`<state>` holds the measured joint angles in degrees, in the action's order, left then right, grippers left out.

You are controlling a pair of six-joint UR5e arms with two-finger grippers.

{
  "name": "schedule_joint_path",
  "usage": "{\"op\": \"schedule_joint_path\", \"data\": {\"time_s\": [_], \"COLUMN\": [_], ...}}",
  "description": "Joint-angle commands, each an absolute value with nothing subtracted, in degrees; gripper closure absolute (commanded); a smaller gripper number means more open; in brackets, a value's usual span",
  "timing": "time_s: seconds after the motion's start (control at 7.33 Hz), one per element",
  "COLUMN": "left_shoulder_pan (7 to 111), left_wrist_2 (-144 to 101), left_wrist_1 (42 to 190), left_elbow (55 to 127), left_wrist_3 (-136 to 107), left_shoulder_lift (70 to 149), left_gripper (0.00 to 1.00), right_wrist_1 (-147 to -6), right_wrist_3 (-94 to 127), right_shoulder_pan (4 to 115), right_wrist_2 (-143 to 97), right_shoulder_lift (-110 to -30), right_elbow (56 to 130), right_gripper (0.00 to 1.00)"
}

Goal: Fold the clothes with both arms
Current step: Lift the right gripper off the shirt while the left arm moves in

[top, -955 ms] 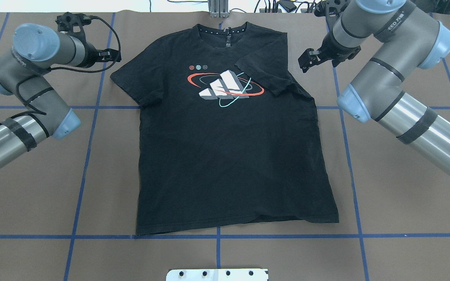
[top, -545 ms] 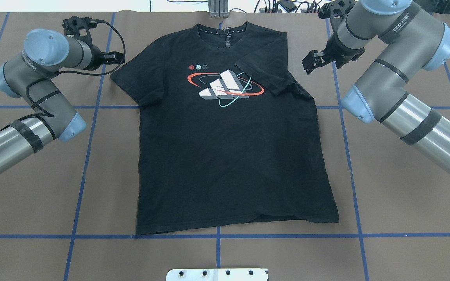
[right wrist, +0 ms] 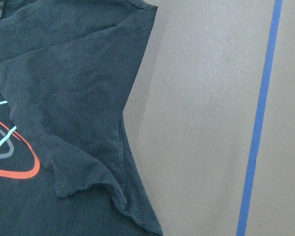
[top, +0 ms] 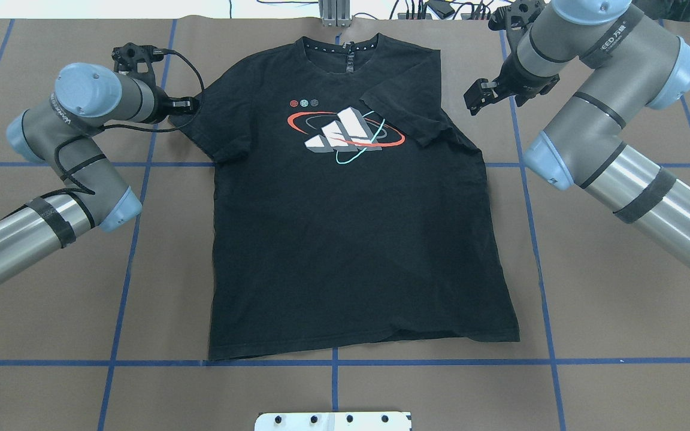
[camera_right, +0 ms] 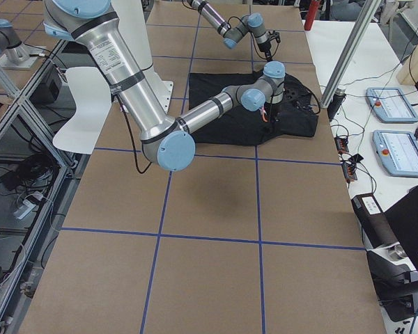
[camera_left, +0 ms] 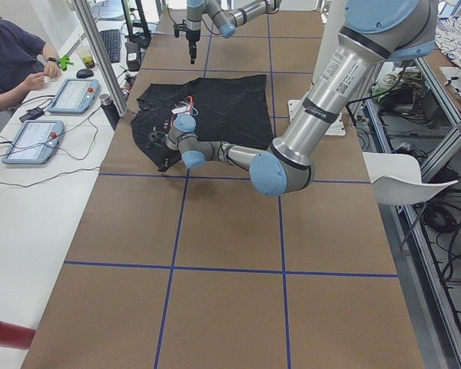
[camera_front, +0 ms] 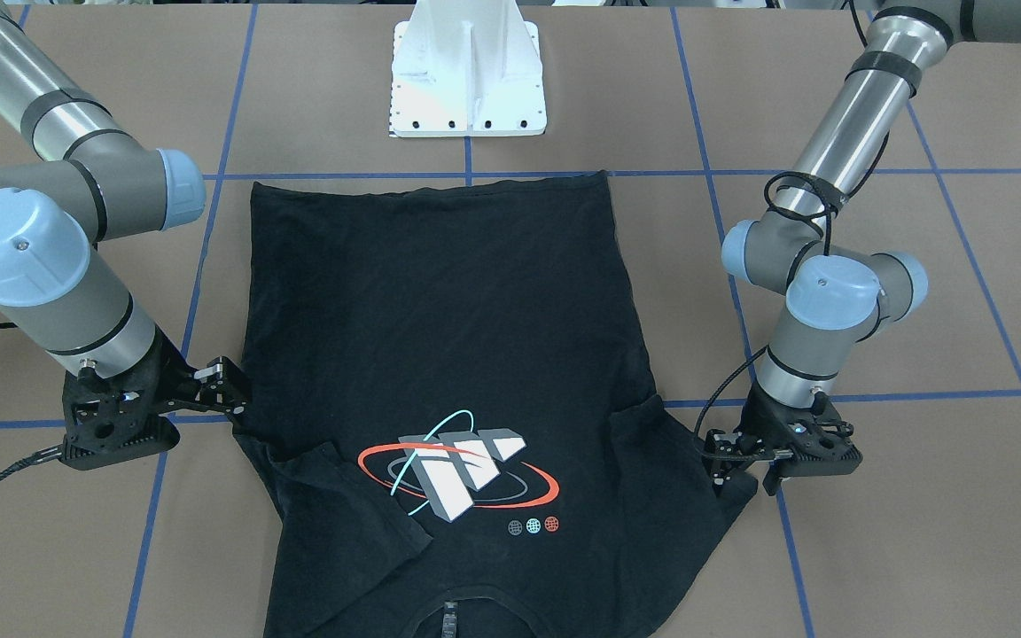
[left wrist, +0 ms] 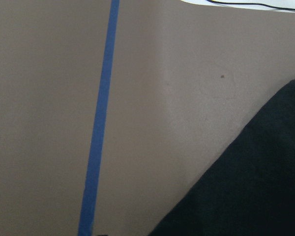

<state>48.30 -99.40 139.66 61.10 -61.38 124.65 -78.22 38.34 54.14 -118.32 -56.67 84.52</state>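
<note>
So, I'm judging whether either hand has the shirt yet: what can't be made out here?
Left hand: black against the black T-shirt overhead; contact and jaw gap unclear.
Right hand: jaw gap too dark to read overhead.
Collar: cut off by the front-facing view's bottom edge.
Wrist views: neither shows its hand.
Side views: hands too small.

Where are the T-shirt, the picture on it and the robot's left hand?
T-shirt (top: pixel 351 257): overhead view, on its plain black middle.
Picture (top: pixel 345 127): overhead view, on its white stripes.
Left hand (top: pixel 188 106): overhead view, between its fingertips.
</note>
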Motion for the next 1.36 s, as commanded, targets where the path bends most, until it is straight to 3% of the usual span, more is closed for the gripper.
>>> {"op": "schedule_joint_path", "data": {"time_s": [0.0, 0.27, 0.68, 1.23], "left_shoulder_pan": [48.3, 48.3, 48.4, 51.1], "left_wrist_2": [-99.4, -99.4, -99.5, -100.0], "left_wrist_1": [139.7, 139.6, 139.7, 139.6], "left_elbow": [61.1, 61.1, 61.2, 61.8], "left_wrist_3": [-61.4, -61.4, -61.0, -59.0], "left_shoulder_lift": [124.5, 124.5, 124.4, 123.8], "left_gripper": [0.34, 0.51, 1.00, 1.00], "right_wrist_1": [-78.2, -78.3, -78.2, -78.3], "right_wrist_3": [38.4, 38.5, 38.8, 39.0], "right_shoulder_pan": [54.1, 53.9, 53.7, 53.6], "right_wrist_2": [-118.2, -118.2, -118.1, -118.1], "right_shoulder_lift": [-56.5, -56.5, -56.4, -56.3], "right_elbow": [84.4, 84.4, 84.4, 84.3], "right_gripper": [0.00, 0.00, 0.00, 0.00]}}
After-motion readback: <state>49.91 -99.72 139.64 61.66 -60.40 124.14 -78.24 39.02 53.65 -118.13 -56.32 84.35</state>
